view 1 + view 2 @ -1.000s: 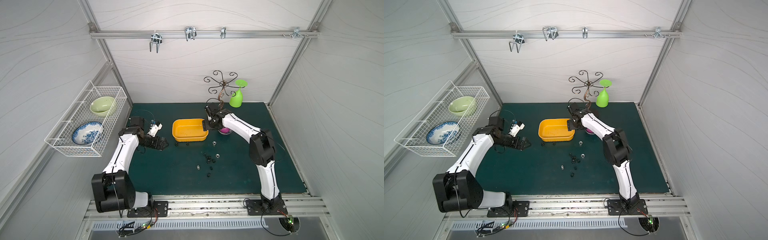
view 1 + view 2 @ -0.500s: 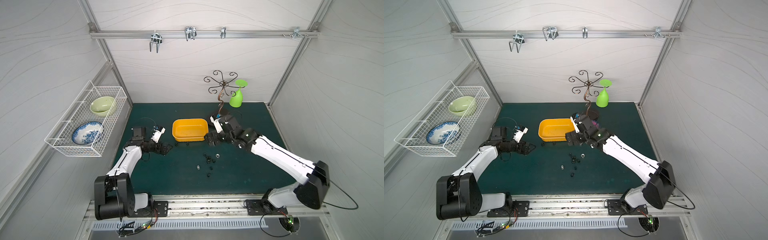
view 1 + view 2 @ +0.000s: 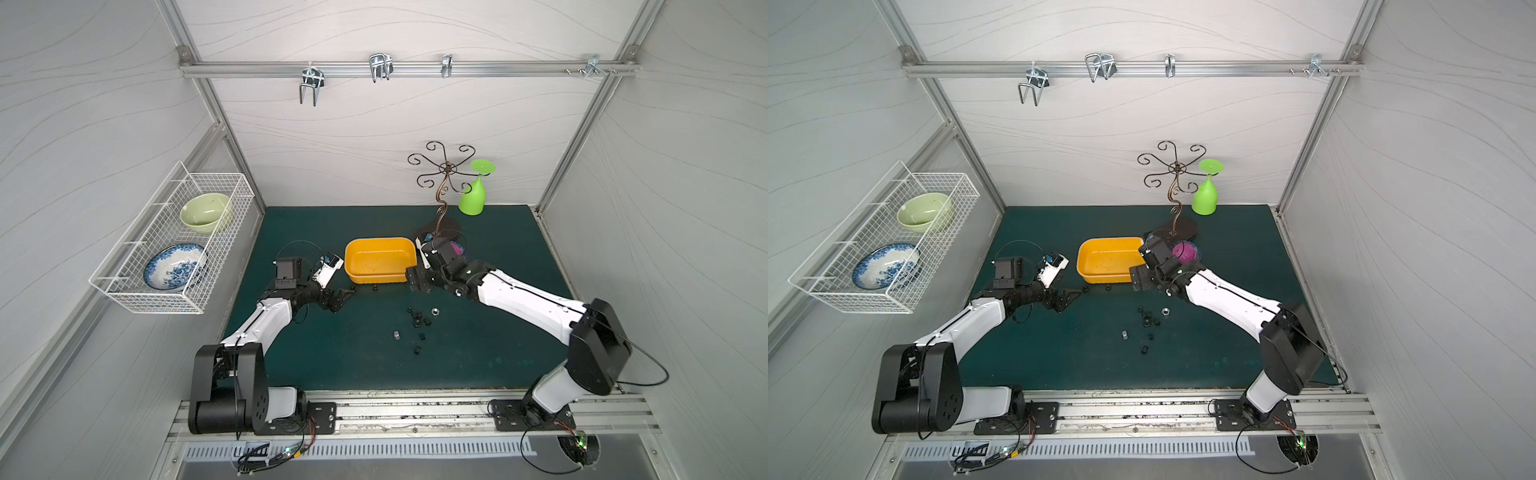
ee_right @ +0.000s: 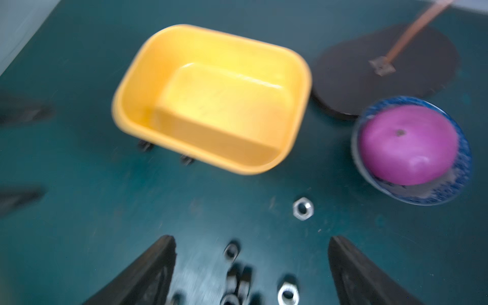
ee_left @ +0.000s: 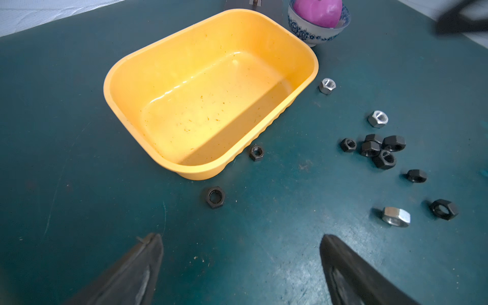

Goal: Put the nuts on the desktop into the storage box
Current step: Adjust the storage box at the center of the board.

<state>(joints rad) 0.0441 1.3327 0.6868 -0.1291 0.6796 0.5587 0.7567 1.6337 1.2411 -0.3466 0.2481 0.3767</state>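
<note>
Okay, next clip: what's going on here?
The robot must move nuts off the desktop into the yellow box. The box is empty, and every nut in view lies on the desktop, most in a loose cluster. The left gripper is open and empty, low near a black nut at the box's corner. The right gripper, also open and empty, is near the cluster.

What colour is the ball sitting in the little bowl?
The ball is bright pinkish purple; the right wrist view shows it best.
</note>
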